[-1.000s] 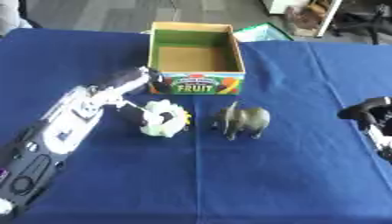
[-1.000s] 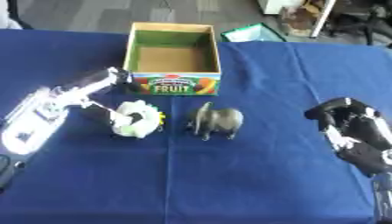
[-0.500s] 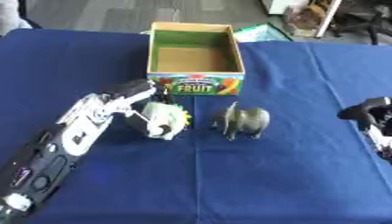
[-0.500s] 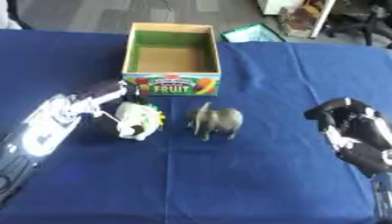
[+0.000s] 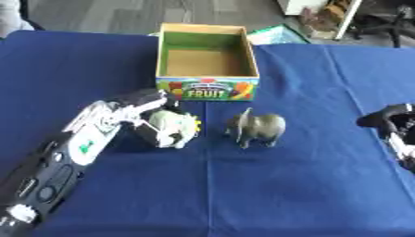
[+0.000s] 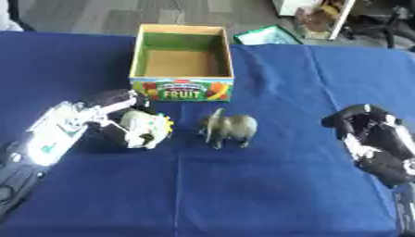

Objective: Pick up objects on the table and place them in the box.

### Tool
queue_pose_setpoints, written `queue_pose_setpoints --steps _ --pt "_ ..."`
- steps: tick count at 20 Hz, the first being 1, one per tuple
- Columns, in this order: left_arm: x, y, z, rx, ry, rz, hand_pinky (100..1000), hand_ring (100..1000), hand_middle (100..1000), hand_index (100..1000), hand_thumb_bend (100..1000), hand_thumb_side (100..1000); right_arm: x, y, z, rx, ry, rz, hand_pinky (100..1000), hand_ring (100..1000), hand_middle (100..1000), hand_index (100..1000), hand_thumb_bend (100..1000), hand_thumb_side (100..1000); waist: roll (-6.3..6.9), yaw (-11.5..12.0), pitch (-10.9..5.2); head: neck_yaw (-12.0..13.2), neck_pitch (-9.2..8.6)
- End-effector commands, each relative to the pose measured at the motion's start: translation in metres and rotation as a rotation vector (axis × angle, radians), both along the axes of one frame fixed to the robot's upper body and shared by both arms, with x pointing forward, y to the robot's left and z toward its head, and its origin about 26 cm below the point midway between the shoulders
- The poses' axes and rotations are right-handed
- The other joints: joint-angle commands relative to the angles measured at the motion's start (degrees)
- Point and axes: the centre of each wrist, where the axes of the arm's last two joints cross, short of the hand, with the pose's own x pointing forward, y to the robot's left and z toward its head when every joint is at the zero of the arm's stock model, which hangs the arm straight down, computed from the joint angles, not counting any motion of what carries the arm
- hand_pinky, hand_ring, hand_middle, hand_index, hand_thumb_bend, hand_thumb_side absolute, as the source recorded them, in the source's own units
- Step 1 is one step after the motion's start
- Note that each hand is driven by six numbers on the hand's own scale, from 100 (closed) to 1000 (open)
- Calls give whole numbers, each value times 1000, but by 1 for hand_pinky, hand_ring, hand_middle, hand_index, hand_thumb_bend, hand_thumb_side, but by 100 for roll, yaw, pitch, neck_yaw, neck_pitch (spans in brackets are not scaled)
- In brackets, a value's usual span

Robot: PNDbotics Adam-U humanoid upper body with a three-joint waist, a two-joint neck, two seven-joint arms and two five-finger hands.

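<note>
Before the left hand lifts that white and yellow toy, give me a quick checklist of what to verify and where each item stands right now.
1. Left hand closed around the white and yellow toy: cannot tell; fingers sit at it, grip unclear.
2. Toy still on the table: ok, not lifted yet.
3. Box open and empty: ok.
4. Path from toy to box unobstructed: ok; the box stands just behind it.
5. Grey elephant apart from the toy: ok.
6. Right hand out of the way: ok, at the right edge.

Blue cloth-covered table (image 5: pixel 243 194) filled most of the view. Grey floor (image 5: pixel 105 14) lay at 12 o'clock; dark chair base (image 6: pixel 389 25) at 1 o'clock.
</note>
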Motion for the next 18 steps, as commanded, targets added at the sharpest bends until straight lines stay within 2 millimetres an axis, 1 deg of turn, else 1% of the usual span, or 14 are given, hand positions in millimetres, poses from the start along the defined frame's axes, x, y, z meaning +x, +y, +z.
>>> queue_pose_setpoints --steps 1,4,7,13,16,18 --pt "-1 6 17 -9 -48 14 547 527 420 588 100 224 1 -3 8 -13 -23 -4 748 670 485 622 100 100 7 -5 -73 -5 29" --pt "-5 7 28 -42 -88 19 539 513 397 566 100 223 1 -4 7 -13 -22 -6 748 670 485 622 100 100 12 -1 -80 -19 29" --pt "-10 7 42 -75 -127 11 539 513 396 564 100 223 1 -4 7 -13 -20 -10 748 670 485 622 100 100 19 0 -87 -39 29" --pt "-18 10 82 -127 -221 -9 539 510 393 561 100 216 0 -5 7 -13 -18 -12 747 670 486 622 100 100 27 -11 -98 -55 29" --pt "-16 12 102 -134 -282 -2 541 510 394 562 100 212 0 -4 6 -12 -17 -10 747 670 486 622 100 100 26 -34 -104 -46 29" --pt "-10 11 109 -134 -308 9 542 510 395 564 100 211 0 -4 6 -11 -15 -7 747 670 486 622 100 100 21 -57 -107 -34 29"
